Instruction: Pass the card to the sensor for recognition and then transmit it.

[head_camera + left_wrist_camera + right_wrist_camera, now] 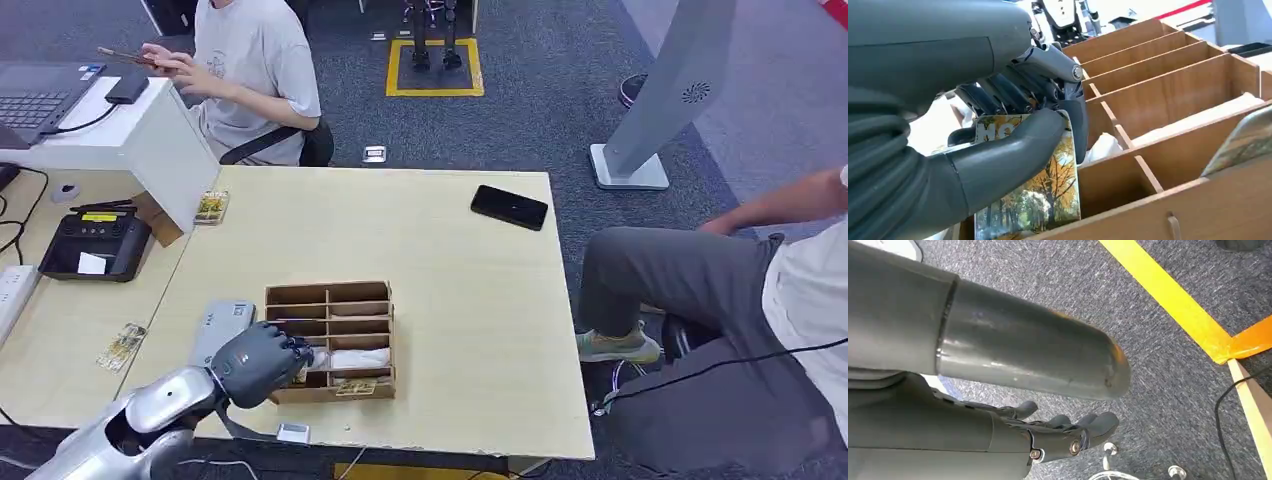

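A light wooden table (pixel 460 270) stands on grey carpet (pixel 560 110). On it are a wooden organizer (pixel 330 340), a phone (pixel 509 207) and a grey reader (pixel 221 328). The left hand (pixel 258 360) grasps the card (pixel 1048 195) at the organizer's near-left compartment. The right hand (pixel 1068 432) hangs released above the carpet. Two people sit nearby.

Left arm (pixel 140 415): silver metallic shell, rounded segments, dark gap at the joint. Left hand (pixel 258 362): dark grey; ribbed grey cover at the wrist, thick smooth grey thumb (pixel 1013 150), darker slim fingers (pixel 998 95) with bare metal links and small round screws. Right hand (pixel 1058 432): same dark grey, silver screw heads at the knuckles, smooth grey thumb with a scuffed tip
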